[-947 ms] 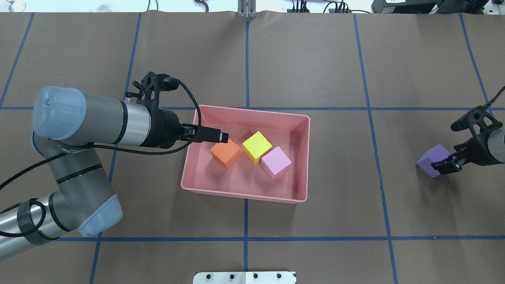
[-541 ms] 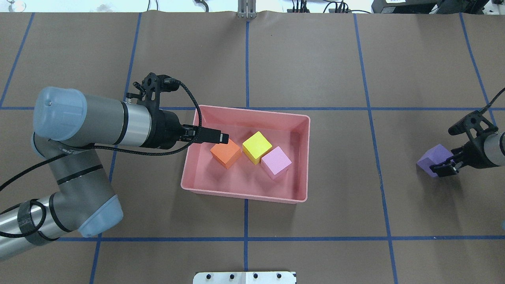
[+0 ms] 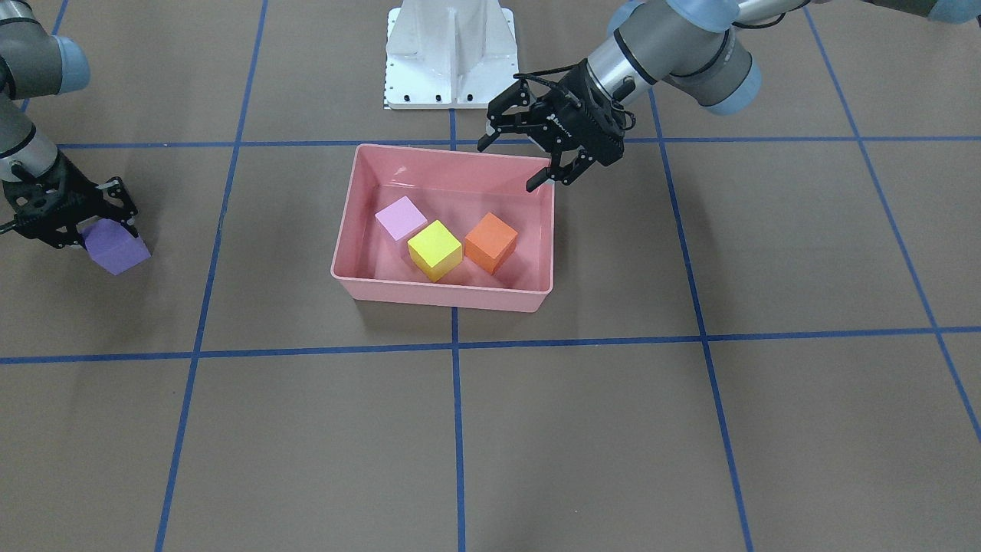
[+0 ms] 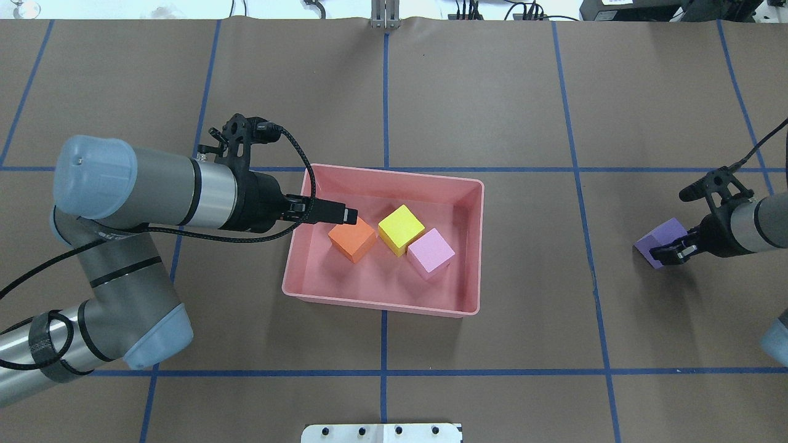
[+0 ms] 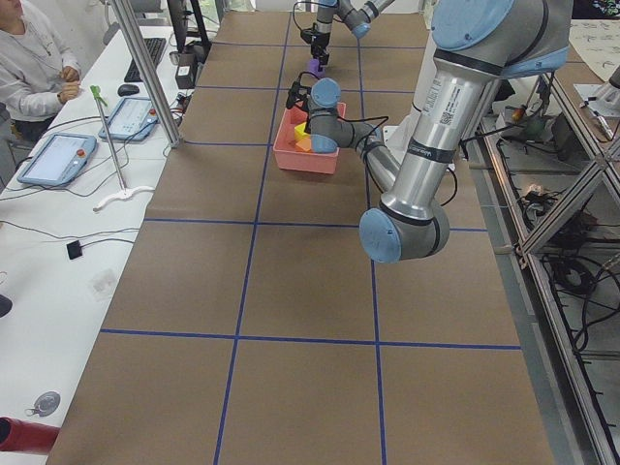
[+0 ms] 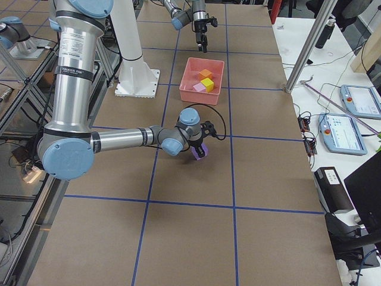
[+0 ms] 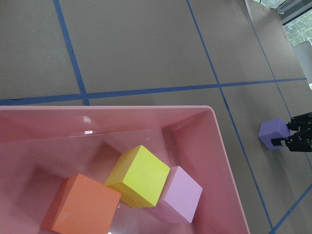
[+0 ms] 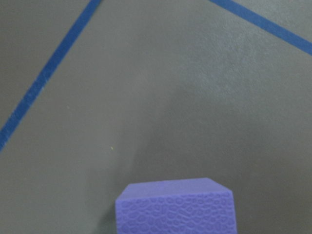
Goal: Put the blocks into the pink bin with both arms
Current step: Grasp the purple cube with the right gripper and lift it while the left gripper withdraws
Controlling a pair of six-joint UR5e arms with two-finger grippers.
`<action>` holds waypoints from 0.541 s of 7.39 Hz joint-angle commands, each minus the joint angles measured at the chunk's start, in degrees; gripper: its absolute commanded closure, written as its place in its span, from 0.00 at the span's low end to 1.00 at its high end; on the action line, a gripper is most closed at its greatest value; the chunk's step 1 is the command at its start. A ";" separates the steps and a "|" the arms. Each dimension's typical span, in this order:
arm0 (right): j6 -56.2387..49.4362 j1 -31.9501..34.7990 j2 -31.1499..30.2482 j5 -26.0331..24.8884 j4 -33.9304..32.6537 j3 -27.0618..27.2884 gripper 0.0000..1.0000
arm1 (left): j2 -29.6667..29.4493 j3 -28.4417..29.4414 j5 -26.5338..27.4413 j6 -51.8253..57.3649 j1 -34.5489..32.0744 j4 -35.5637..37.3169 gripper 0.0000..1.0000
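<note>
Blocks sit mostly inside the pink bin (image 4: 381,304): the orange cube (image 4: 352,240), yellow cube (image 4: 401,229) and light pink cube (image 4: 431,252) form a close diagonal row on its floor, the yellow cube between the other two and touching or nearly touching each. The purple cube (image 4: 657,241) is well apart from the bin, out on the robot's right side, clamped between the right fingers (image 4: 674,252); whether it touches the surface (image 4: 492,92) I cannot tell. The left fingers (image 4: 332,213) are spread apart and empty, held above the bin's left end, just beside the orange cube. Blue tape lines (image 4: 386,92) cross the brown surface.
</note>
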 commanded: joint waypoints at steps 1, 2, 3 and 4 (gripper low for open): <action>8.82 0.39 2.25 1.73 -0.28 3.76 0.89 | 0.55 -0.04 -0.37 0.12 -0.43 0.01 0.00; 14.71 1.96 5.22 4.17 -2.81 6.04 0.89 | 2.56 -0.30 -0.46 1.42 -1.65 0.01 0.00; 17.99 2.85 9.16 5.24 -10.23 10.07 0.87 | 6.84 -0.48 -1.42 8.05 -3.41 0.09 0.00; 20.55 2.86 13.03 5.08 -18.66 13.76 0.86 | 9.58 -0.39 -4.91 13.51 -7.17 0.62 0.00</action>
